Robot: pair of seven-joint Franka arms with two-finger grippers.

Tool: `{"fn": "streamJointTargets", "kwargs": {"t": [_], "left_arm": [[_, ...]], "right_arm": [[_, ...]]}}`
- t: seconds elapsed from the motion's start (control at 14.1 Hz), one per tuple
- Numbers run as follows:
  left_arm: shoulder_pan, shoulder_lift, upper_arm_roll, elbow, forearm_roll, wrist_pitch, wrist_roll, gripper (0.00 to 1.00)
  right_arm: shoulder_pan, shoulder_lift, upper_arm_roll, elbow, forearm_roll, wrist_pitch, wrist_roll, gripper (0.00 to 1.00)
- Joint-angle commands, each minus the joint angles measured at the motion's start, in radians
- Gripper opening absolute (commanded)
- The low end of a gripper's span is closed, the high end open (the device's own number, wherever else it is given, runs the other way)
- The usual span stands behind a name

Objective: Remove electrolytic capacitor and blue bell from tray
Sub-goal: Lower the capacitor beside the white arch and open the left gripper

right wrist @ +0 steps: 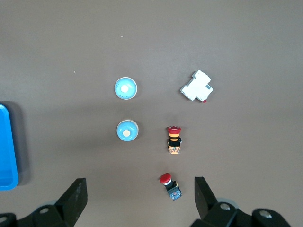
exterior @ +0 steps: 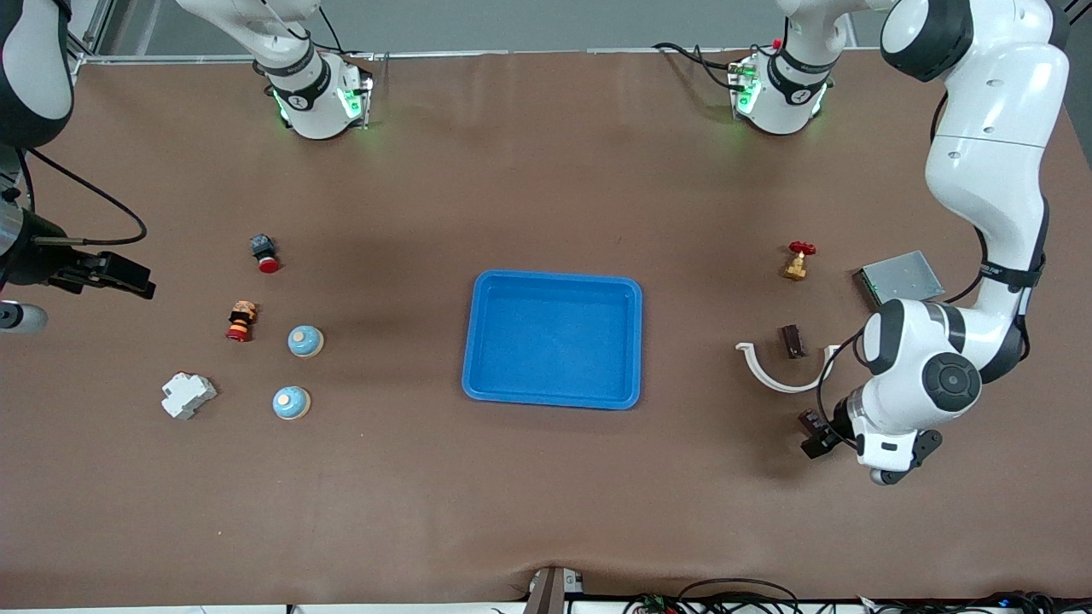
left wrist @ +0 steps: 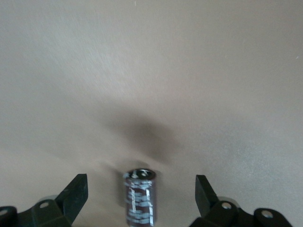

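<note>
My left hand [left wrist: 141,194] is released, fingers wide, low over the worktop [exterior: 546,477] at the left arm's end; capacitor [left wrist: 139,201] stands between them, ungrasped. My right hand [right wrist: 139,198] waits released above two blue bells [right wrist: 125,88] [right wrist: 127,130]. Blue tray [exterior: 553,339] sits mid-worktop.

Capacitor between spread fingers

A dark capacitor [left wrist: 140,196] lay between the left gripper [left wrist: 141,198]'s parted fingers [left wrist: 75,191], touching neither.
</note>
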Motion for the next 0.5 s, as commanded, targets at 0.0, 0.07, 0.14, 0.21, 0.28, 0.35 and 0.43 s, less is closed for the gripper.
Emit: {"fn": "streamJointTargets", "kwargs": {"t": [0.0,0.07,0.14,0.21,0.28,0.35,0.43], "left_arm": [[0.069,-0.050,-0.002,-0.014,0.021,-0.014,0.190,1.00],[0.103,-0.062,-0.003,-0.014,0.021,-0.016,0.296,1.00],[0.139,-0.073,-0.006,-0.016,0.019,-0.020,0.390,1.00],[0.166,-0.093,-0.011,-0.016,0.021,-0.057,0.456,1.00],[0.176,-0.125,-0.010,-0.014,0.021,-0.110,0.521,1.00],[0.184,-0.159,-0.005,-0.014,0.018,-0.150,0.582,1.00],[0.198,-0.189,-0.005,-0.016,0.016,-0.187,0.616,1.00]], "right_arm": [[0.075,-0.039,-0.085,-0.038,0.025,0.004,0.008,1.00],[0.086,-0.046,-0.102,-0.038,0.046,0.004,0.008,1.00],[0.086,-0.046,-0.104,-0.038,0.054,0.003,0.008,1.00],[0.086,-0.046,-0.104,-0.038,0.054,0.004,0.008,1.00],[0.086,-0.046,-0.104,-0.039,0.054,0.004,0.008,1.00],[0.086,-0.046,-0.104,-0.043,0.054,0.007,0.008,1.00],[0.082,-0.044,-0.103,-0.043,0.055,0.007,0.008,1.00]]}}
